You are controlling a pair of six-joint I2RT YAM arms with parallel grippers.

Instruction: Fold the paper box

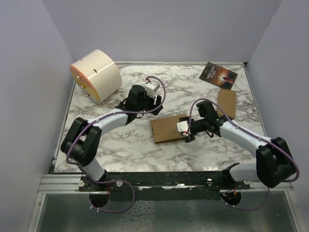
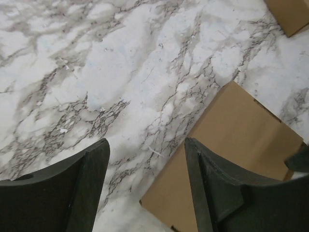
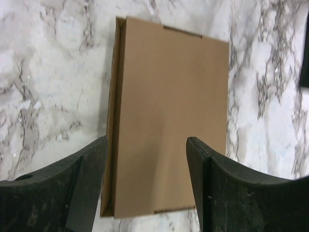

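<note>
The paper box (image 1: 166,129) lies flat in the middle of the marble table as a closed brown rectangle. In the right wrist view the paper box (image 3: 169,121) fills the middle, with one long side wall showing along its left edge. My right gripper (image 3: 147,140) is open and hovers over the box's right end (image 1: 189,134), holding nothing. My left gripper (image 2: 146,142) is open and empty over bare marble, just behind and left of the box (image 2: 231,154). In the top view the left gripper (image 1: 153,102) is near the box's far left corner.
A smaller brown cardboard box (image 1: 227,103) lies at the right, with a dark printed booklet (image 1: 218,75) behind it. A cream cylinder (image 1: 96,75) stands at the back left. Grey walls close in the marble table (image 1: 120,147) on three sides.
</note>
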